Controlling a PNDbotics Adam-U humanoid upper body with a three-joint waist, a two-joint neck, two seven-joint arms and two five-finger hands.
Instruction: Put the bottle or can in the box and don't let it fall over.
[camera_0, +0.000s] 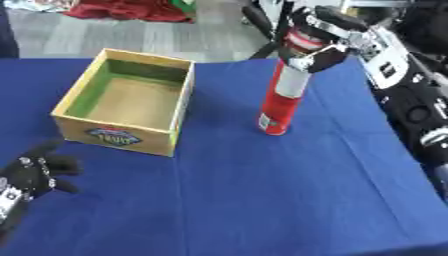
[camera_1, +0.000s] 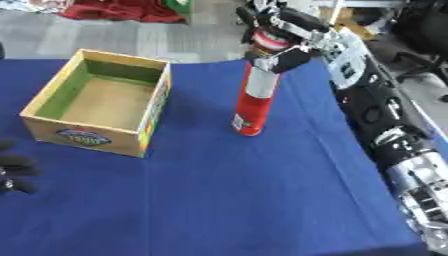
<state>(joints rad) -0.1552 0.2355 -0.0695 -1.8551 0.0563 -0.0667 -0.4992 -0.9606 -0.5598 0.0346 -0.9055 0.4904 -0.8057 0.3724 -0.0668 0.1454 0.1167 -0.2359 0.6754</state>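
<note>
Left eye view: right hand (camera_0: 325, 37) fingers curled around upright red can (camera_0: 283, 97) top.

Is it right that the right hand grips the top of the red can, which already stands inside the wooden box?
Not quite. The right hand does grip the top of the red can, but the left eye view shows the can standing on the blue tablecloth, to the right of the wooden box, not inside it.

The right hand (camera_0: 325, 37) reaches in from upper right, fingers curled; the left hand (camera_0: 31, 172) rests open at lower left.
</note>
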